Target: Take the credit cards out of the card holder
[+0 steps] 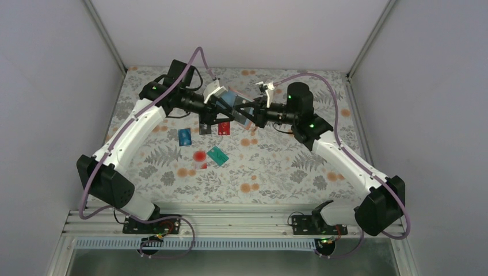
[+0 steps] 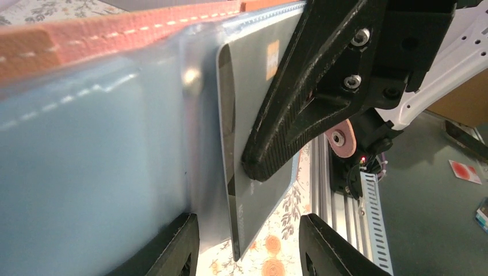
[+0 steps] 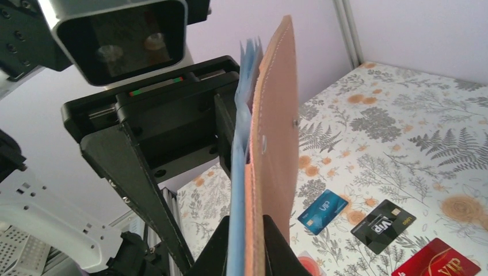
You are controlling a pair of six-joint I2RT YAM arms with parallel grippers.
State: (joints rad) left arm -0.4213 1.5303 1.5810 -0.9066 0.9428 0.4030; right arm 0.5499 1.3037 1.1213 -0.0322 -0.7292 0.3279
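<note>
We see the right jaws clamped on the card holder point(image 3: 275, 144), held upright above the desk point(image 1: 288, 167). The left jaws stand half-narrowed astride a dark card point(image 2: 244, 98) in its sleeve, with a gap visible on one side. Five credit cards point(image 1: 217, 155) lie on the desk below.

Blurred card holder point(image 2: 86, 161) — grey card point(image 2: 247, 92) perhaps half-hidden.

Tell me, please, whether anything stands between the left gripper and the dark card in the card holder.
Nothing lies between them: the left gripper straddles the dark card. The right gripper, holding the card holder, has a finger across that card and may pin it.
</note>
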